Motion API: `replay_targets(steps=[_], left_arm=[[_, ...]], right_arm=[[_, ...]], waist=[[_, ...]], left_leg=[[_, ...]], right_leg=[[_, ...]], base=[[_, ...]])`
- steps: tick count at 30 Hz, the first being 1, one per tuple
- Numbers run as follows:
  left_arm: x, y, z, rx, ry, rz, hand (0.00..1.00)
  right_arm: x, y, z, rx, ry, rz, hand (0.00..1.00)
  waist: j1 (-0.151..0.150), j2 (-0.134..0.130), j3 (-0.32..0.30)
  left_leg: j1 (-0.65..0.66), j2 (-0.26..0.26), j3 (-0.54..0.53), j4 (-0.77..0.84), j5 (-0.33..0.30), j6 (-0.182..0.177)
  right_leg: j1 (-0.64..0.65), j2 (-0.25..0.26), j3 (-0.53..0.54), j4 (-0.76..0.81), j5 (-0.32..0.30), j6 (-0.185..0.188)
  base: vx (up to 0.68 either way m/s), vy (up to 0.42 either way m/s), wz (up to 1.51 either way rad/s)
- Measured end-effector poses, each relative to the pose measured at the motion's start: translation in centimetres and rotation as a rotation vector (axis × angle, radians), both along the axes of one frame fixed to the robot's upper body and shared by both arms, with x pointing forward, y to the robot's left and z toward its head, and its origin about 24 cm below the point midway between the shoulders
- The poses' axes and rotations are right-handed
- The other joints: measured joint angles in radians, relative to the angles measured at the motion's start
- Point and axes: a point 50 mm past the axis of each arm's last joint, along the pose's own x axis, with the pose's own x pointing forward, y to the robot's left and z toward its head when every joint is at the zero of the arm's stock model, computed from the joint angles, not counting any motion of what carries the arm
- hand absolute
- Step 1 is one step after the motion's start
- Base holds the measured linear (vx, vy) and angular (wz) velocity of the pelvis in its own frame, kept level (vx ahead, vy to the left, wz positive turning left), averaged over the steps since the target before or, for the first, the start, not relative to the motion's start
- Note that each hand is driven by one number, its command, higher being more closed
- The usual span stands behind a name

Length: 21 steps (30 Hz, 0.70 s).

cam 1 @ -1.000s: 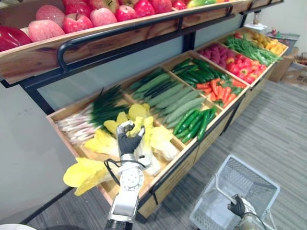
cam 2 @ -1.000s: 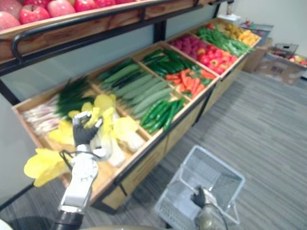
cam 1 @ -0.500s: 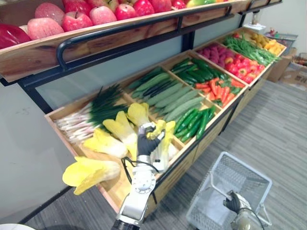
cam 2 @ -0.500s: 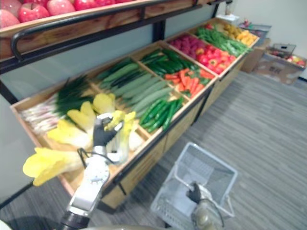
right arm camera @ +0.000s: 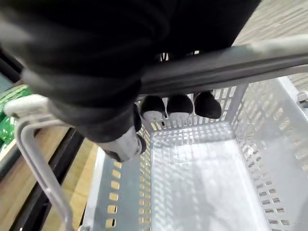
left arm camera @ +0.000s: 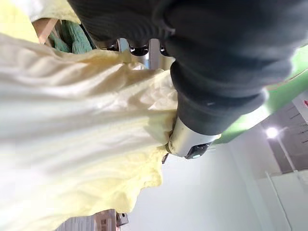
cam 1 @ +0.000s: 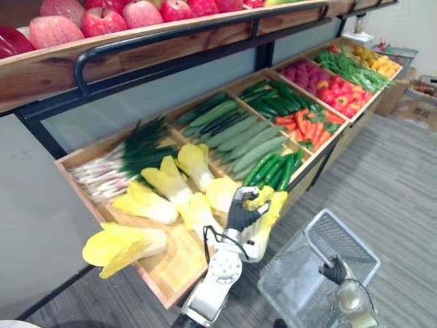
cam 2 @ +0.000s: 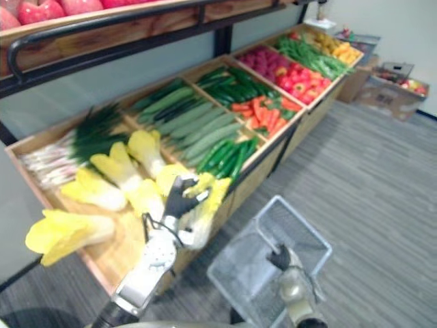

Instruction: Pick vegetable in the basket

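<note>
My left hand [cam 1: 240, 213] is shut on a pale yellow-white cabbage [cam 1: 262, 225], holding it in the air just past the front edge of the wooden vegetable shelf [cam 1: 164, 272]. Its crinkled leaves [left arm camera: 72, 159] press against the palm in the left wrist view. To the lower right hangs a light grey plastic basket [cam 1: 355, 240], with my right hand [cam 1: 334, 270] shut on the basket's handle [right arm camera: 226, 60]. The basket's floor [right arm camera: 207, 187] holds nothing. The cabbage is to the left of the basket and slightly above its rim.
More yellow cabbages [cam 1: 164, 183] and spring onions [cam 1: 116, 164] lie in the near shelf bins, then cucumbers [cam 1: 239, 137], carrots [cam 1: 307, 126] and peppers [cam 1: 338, 92] further right. A black rail [cam 1: 171, 37] fronts an upper shelf of apples [cam 1: 102, 17]. Grey carpet [cam 1: 396, 184] lies at right.
My left hand has carried the cabbage from above the cabbage bin rightward and down past the shelf's front edge, toward the basket. The right hand still holds the basket's handle.
</note>
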Motion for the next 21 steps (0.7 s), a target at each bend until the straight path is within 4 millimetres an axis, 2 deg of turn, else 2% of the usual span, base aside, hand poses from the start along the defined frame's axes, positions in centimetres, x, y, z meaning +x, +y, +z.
replay_targets(steps=[6,10,15,21], left_arm=[[0.0,-1.4,0.6,-0.027,-0.009,-0.081,1.00],[-0.3,-2.3,0.7,-0.050,-0.002,-0.123,1.00],[-0.6,-3.1,0.0,-0.042,0.034,-0.172,1.00],[-1.2,-4.2,-0.1,-0.040,0.047,-0.235,1.00]], right_arm=[[2.3,-1.0,1.5,0.036,-0.047,-0.042,1.00],[3.0,-1.5,2.1,0.096,-0.077,-0.108,1.00],[4.4,-1.6,3.0,0.202,-0.117,-0.167,1.00],[5.9,-1.7,4.5,0.223,-0.176,-0.159,1.00]], waist=[[0.002,-0.003,0.001],[0.001,-0.006,0.002],[0.000,-0.013,0.007],[-0.001,-0.030,0.017]], left_leg=[[-0.002,0.000,0.009,0.000,0.001,0.001],[0.001,0.000,0.012,0.000,0.001,0.001],[0.014,0.002,0.026,-0.002,0.000,0.001],[0.015,0.002,0.028,-0.002,0.000,0.001]], right_leg=[[-0.015,0.002,0.011,0.014,0.000,0.000],[-0.015,0.003,0.014,0.016,0.000,0.000],[-0.015,0.007,0.030,0.021,0.000,0.000],[-0.017,0.007,0.033,0.023,0.000,0.000]], base=[[0.00,-0.008,-0.04],[0.00,-0.003,-0.01],[0.00,-0.012,-0.08],[0.00,-0.002,-0.01]])
